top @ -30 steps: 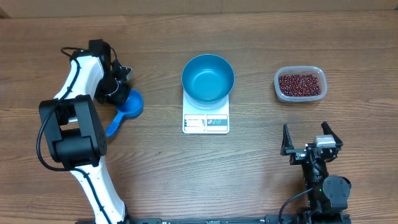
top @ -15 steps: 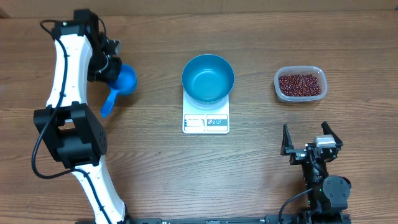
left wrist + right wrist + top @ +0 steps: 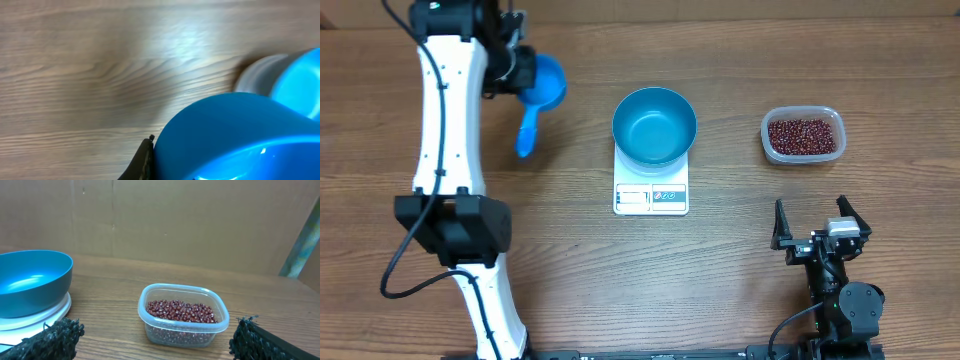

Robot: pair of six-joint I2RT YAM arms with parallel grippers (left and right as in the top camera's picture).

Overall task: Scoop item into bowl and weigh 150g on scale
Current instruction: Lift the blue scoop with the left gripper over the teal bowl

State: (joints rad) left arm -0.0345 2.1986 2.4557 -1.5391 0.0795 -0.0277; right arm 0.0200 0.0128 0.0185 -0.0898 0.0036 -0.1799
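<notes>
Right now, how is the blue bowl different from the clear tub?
The blue bowl is round and opaque; the clear tub is rectangular with rounded corners and see-through. The bowl is empty, while the tub holds the red-brown beans. The bowl sits on the white scale; the tub stands directly on the table. Both are upright and open-topped.

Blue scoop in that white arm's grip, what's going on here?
The left gripper is shut on the scoop, holding it over the table's far left side. The bowl sits empty on the scale, and the beans lie in their tub on the right, none scooped yet. The right gripper is open, holding nothing.
</notes>
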